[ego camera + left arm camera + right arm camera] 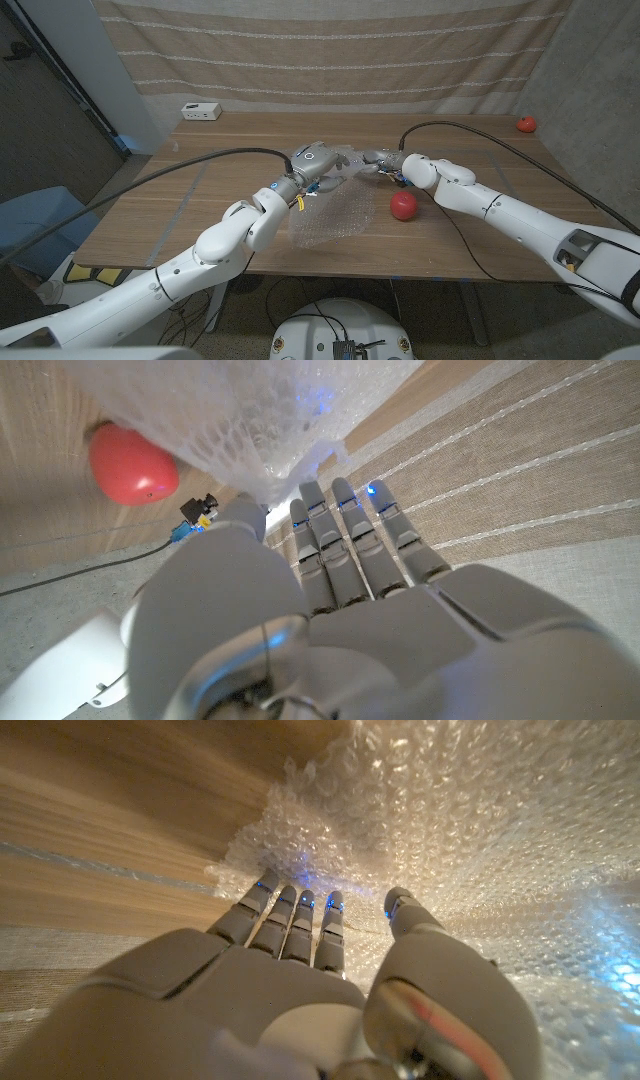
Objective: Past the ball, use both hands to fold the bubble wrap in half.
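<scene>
The bubble wrap [335,200] is lying mid-table, its far edge lifting between both hands. The left hand [312,165] and right hand [381,160] are each partly open at that edge. The red ball [403,205] is sitting just beside the wrap on the wooden table [180,200].

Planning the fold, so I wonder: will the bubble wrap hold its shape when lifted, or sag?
Probably sags: the bubble wrap already drapes and crumples between the left hand and right hand. It looks thin and light, likely springing back unless pressed.
</scene>
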### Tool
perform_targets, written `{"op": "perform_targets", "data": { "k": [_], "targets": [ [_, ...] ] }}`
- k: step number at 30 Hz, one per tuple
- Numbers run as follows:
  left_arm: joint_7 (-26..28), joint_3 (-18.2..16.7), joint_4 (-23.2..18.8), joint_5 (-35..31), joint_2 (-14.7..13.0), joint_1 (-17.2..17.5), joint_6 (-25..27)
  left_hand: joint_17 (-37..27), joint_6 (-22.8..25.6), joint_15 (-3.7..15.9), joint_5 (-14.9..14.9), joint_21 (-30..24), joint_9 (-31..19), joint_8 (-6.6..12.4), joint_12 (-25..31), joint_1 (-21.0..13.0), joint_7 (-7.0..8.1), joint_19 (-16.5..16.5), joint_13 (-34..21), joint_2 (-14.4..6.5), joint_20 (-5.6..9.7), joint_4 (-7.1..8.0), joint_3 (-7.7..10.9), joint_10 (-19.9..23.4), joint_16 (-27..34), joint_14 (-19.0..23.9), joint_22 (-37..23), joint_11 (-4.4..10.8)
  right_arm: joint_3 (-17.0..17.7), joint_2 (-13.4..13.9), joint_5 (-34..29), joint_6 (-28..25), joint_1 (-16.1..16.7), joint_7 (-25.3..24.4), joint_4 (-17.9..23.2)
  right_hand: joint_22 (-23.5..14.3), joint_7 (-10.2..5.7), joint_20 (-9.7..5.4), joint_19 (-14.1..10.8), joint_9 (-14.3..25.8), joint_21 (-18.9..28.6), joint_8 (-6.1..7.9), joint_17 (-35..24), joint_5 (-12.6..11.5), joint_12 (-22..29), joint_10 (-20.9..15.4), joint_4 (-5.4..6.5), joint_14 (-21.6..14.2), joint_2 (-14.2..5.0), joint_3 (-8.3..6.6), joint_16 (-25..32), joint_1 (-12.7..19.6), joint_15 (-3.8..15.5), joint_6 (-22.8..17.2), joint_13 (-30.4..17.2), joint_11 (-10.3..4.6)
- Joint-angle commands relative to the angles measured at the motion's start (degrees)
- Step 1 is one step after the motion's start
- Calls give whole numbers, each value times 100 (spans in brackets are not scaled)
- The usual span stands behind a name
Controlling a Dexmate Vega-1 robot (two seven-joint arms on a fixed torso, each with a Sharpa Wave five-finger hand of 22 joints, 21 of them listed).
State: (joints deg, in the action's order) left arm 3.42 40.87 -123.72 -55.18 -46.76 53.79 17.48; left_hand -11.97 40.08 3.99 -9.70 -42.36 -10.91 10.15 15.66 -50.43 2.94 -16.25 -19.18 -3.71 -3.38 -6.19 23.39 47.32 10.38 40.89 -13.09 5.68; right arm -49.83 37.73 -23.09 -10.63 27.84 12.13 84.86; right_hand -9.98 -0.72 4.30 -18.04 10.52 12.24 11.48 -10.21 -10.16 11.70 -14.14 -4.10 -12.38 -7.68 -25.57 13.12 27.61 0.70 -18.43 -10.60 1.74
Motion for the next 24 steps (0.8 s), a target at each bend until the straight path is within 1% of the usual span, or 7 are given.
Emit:
{"op": "perform_targets", "data": {
  "k": [1,7,12,18,19,23,24],
  "targets": [
    [-403,-110,148,92,158,35,-278,18,-36,560,-32,18,-16,12,-38,11,16,24,5,-33,15,-34,27,-38,-7,-51,6,-15,535,324,310,-56,408,-560,576,-43,-16,107,-502,14,191,-36,-82,-10,-31,-48,-22,-346,165,168,93,-200,11,-33,-18,16],
    [-445,-119,198,117,201,35,-345,52,-45,548,-34,40,-12,32,-77,19,16,65,39,-34,-55,-49,41,-64,2,-86,40,-3,743,494,524,163,551,-656,730,-54,-24,252,-468,11,158,-39,-104,-14,-41,-56,-4,-434,319,309,104,-380,-2,-52,-19,21],
    [-505,-123,220,158,230,28,-385,75,-61,545,-36,49,-10,38,-93,20,28,80,60,-28,-80,-64,50,-61,9,-96,61,-10,983,614,639,211,723,-915,880,-54,-18,249,-360,9,99,-39,-110,-29,-30,-107,3,-366,457,418,56,-511,0,-65,-23,88],
    [-608,-134,223,230,253,15,-414,108,-216,529,-31,63,-6,8,-175,83,58,91,110,4,-104,-65,34,-171,22,-137,105,-50,1316,736,789,287,1000,-1378,1028,-50,-20,206,-172,10,6,-26,-76,-93,-35,-129,-123,-173,397,330,-72,-375,5,-125,-25,100],
    [-621,-146,227,283,255,11,-437,113,-250,514,-28,68,-5,4,-186,109,14,96,121,23,-119,-61,20,-180,18,-166,114,-74,1358,755,770,281,1051,-1480,1069,-49,-18,206,-122,10,-16,-26,-72,-98,-39,-124,-140,-86,391,319,-114,-365,4,-131,-25,90],
    [-732,-267,214,725,242,-1,-583,133,-617,432,-13,103,3,-41,-363,294,91,130,200,154,-167,-42,-92,-534,-9,-433,169,-76,1569,776,841,414,1265,-1899,1141,-44,-32,192,200,10,-138,-29,-72,-105,-53,-99,-169,80,359,302,-186,-369,44,-150,-26,61],
    [-752,-316,218,900,244,2,-632,130,-830,366,1,134,9,-40,-427,480,117,170,247,225,-217,19,-193,-705,-20,-621,191,-113,1632,767,903,516,1320,-2006,1128,-43,-33,211,252,10,-155,-29,-73,-105,-56,-93,-172,102,359,304,-193,-373,37,-153,-26,59]
  ]
}}
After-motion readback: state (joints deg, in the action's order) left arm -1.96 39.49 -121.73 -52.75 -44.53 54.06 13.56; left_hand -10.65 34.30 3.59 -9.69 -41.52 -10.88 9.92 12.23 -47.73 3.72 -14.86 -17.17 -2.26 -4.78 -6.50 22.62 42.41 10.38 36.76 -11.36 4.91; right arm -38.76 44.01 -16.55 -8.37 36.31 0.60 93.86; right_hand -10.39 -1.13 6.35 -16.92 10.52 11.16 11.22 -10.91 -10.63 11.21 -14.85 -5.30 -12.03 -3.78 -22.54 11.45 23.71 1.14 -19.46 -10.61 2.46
